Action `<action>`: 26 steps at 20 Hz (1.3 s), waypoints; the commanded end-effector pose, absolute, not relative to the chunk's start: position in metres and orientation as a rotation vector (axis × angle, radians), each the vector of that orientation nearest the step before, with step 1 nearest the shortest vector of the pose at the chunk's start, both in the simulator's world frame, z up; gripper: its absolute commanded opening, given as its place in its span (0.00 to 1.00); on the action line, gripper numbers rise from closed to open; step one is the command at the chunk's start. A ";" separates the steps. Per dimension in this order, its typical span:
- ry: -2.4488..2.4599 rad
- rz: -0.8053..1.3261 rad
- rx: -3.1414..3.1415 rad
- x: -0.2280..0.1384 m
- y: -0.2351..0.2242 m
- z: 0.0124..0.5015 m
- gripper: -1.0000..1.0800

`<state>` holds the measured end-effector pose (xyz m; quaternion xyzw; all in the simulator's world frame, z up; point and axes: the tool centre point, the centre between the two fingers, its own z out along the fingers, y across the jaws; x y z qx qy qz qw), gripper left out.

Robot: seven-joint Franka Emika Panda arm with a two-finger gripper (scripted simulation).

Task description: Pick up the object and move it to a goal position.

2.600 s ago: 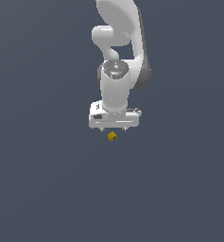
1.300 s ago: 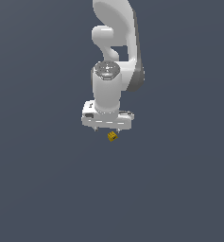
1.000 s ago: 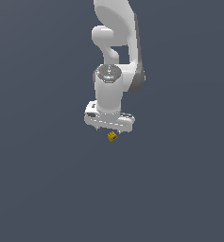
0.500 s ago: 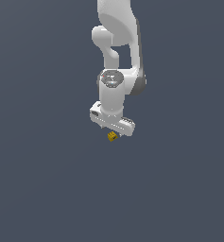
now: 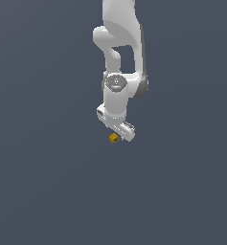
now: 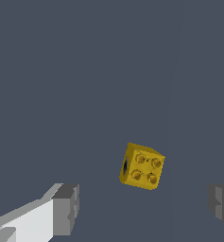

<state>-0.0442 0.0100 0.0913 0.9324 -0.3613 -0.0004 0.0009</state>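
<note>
clearly the gripper (image 6: 142, 208) stood wide open and held nothing, its two grey fingertips (image 6: 66, 208) spread well apart in the wrist view with the mustard-yellow block (image 6: 142, 166) lying between their lines but farther out from the pads, touched by neither. in the exterior view the block (image 5: 114, 138) sat on the plain grey floor (image 5: 48, 191) just beside and below the white gripper (image 5: 119, 131), toward the exterior view's left of the hand's lower end. the block looked turned at an angle to the fingers, its four studs facing the wrist camera and one corner nearer a pad than its flat sides. the likely trouble, then, was a closing on corners: the pads could have met edges instead of faces, and the small block might have twisted or squirted out. a descent not centred over the block could also have set one finger down on it and nudged it away. no goal marker showed in either view, so how far the carry would run could not be judged.
</note>
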 end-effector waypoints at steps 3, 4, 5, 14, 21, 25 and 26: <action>-1.288 -0.001 2.865 -0.051 0.013 0.083 0.96; -1.315 -0.001 2.853 -0.052 0.014 0.081 0.96; -1.340 -0.001 2.841 -0.053 0.014 0.080 0.96; -1.473 0.000 2.775 -0.059 0.016 0.073 0.96; -1.476 0.000 2.773 -0.059 0.017 0.069 0.96; -1.478 0.000 2.772 -0.060 0.016 0.056 0.96; -1.479 0.000 2.772 -0.060 0.016 0.051 0.96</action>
